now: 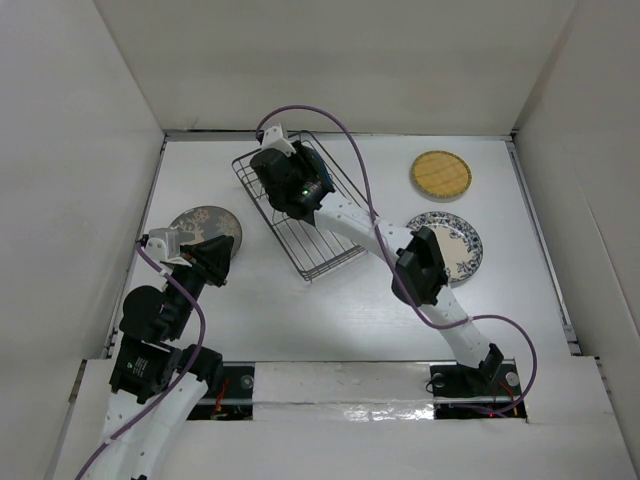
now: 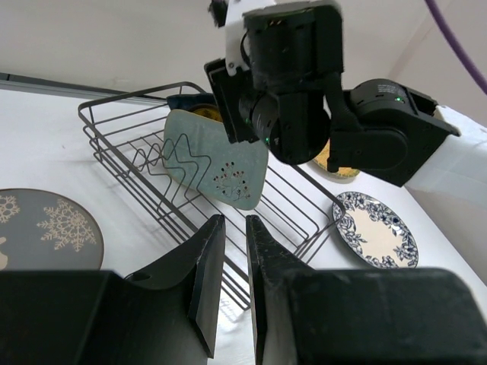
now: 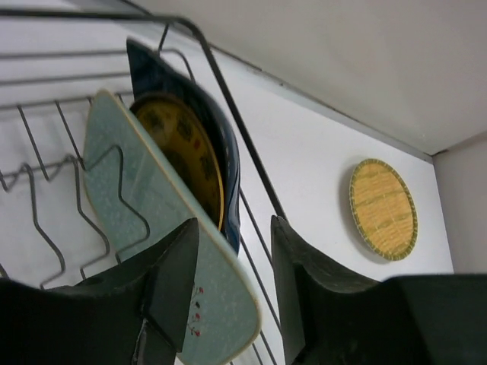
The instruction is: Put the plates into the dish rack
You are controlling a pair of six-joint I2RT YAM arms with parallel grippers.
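Note:
The dark wire dish rack (image 1: 322, 248) stands at the table's middle. In it the pale green plate (image 3: 137, 198) leans upright on the tines, with a yellow plate (image 3: 179, 144) and the dark blue plate (image 3: 222, 141) behind it. My right gripper (image 3: 236, 224) is open above the rack (image 1: 290, 190), its jaws on either side of the green plate's edge. My left gripper (image 2: 234, 220) is slightly open and empty, beside the grey floral plate (image 1: 200, 225). A second yellow plate (image 1: 440, 174) and the patterned plate (image 1: 458, 245) lie flat at the right.
White walls enclose the table on three sides. The right arm (image 1: 420, 265) stretches over the patterned plate's near left edge. The rack's front half (image 2: 304, 205) holds no dishes. The grey plate lies close to the left wall.

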